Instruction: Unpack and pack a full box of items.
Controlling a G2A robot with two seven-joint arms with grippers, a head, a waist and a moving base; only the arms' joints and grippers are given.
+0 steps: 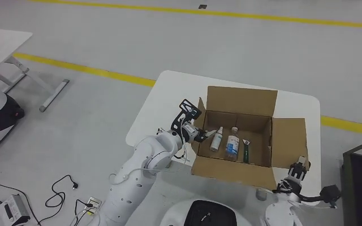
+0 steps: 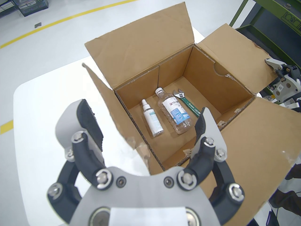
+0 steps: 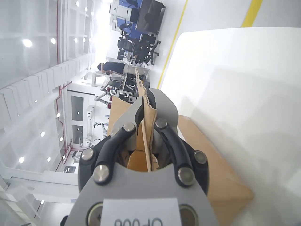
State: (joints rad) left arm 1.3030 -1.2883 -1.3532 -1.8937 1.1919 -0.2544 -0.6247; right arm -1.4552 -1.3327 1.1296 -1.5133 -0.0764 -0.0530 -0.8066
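A white table (image 1: 164, 93) with rounded corners held an open cardboard box (image 1: 232, 168), which sat toward the table's right half. At the box's left side, the left gripper (image 2: 142, 105) hung just above the left flap (image 2: 105, 99). Its two dark-padded fingers (image 2: 90, 121) were spread wide apart and clasped nothing. In the left wrist view the torn edge of that flap lay between them, and it was not clear whether either pad touched the cardboard. The back flap (image 1: 242, 101) stood upright behind the opening. Inside, three items lay flat on the box floor, side by side and pointing toward the back wall. Farthest left was a small white spray bottle (image 2: 151, 118). Just beside it, in the middle, lay a larger clear plastic bottle (image 2: 175, 112) with a white cap and a blue and white label. To its right lay a wrench (image 2: 187, 103) with a green handle, its metal head toward the back wall, close to the right wall. The right flap (image 1: 289, 144) was folded outward and lay spread over the table. At that flap's near outer corner, the right gripper (image 3: 147, 99) was closed on the cardboard, with the flap's ragged edge pinched between its two fingers.
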